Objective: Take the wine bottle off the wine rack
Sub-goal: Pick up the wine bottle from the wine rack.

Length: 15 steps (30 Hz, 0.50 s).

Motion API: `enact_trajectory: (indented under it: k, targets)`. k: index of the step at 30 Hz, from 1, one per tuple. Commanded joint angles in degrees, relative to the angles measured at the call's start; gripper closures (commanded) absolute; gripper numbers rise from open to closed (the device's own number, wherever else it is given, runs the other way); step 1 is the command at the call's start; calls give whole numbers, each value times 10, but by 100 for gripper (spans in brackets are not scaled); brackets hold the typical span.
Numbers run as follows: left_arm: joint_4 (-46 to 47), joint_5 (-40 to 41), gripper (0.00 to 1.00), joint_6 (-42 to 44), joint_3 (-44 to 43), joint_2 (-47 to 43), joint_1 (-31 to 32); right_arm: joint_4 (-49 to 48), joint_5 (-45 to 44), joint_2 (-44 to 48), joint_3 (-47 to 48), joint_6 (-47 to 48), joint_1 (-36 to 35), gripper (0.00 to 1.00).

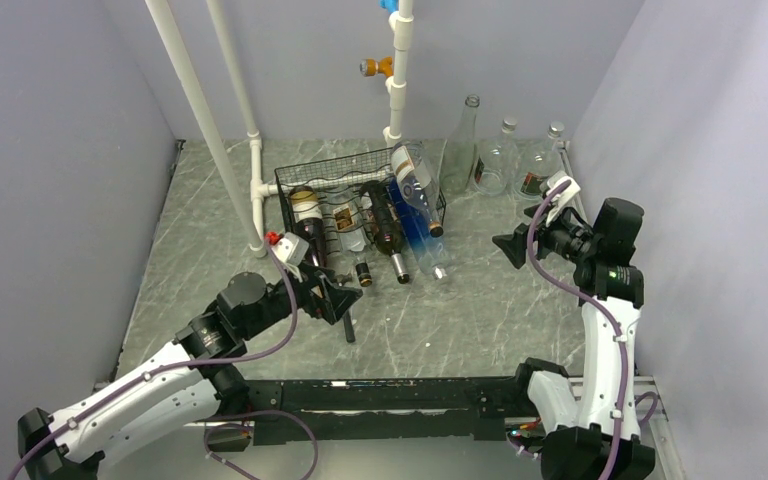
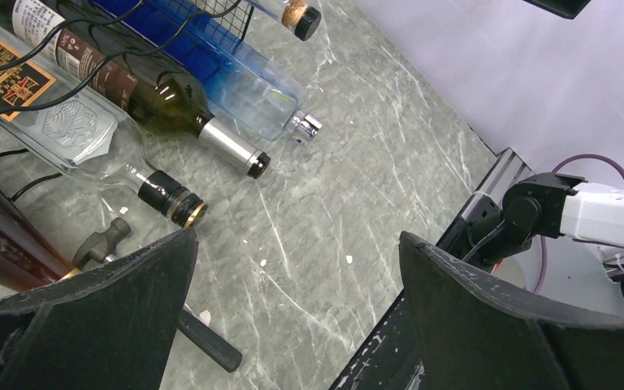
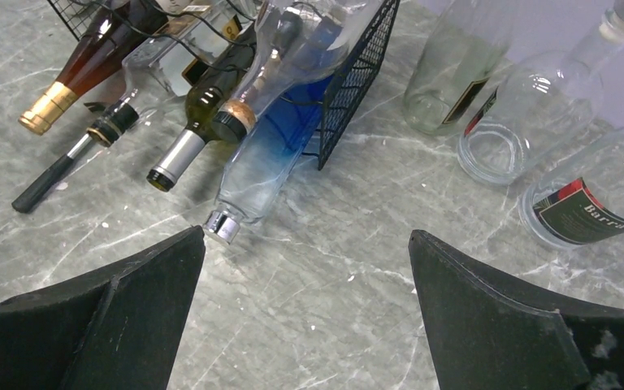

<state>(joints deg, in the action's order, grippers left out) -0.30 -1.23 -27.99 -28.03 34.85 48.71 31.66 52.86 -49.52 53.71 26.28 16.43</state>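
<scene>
The black wire wine rack stands at the back middle of the table, and its mesh side shows in the right wrist view. Several bottles lie in it with necks toward me: a brown one, a clear one, a dark green one, a blue one, and a cork-stopped clear one tilted on top. My left gripper is open and empty, just in front of the brown bottle's neck. My right gripper is open and empty, to the right of the blue bottle.
Three clear bottles stand at the back right by the wall. A small dark-handled tool lies on the table beside my left gripper. White pipes rise behind and left of the rack. Walls close in on both sides.
</scene>
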Motion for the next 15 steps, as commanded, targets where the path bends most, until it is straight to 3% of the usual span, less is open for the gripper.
enact_trajectory:
  k: [1, 15]
  targets:
    - [26, 7, 0, -2, 5, -15, -3, 2, 21, 11, -5, 18, 6, 0]
    - [-24, 7, 1, 17, -24, -8, -3, -12, 43, 31, -45, 10, 31, 0]
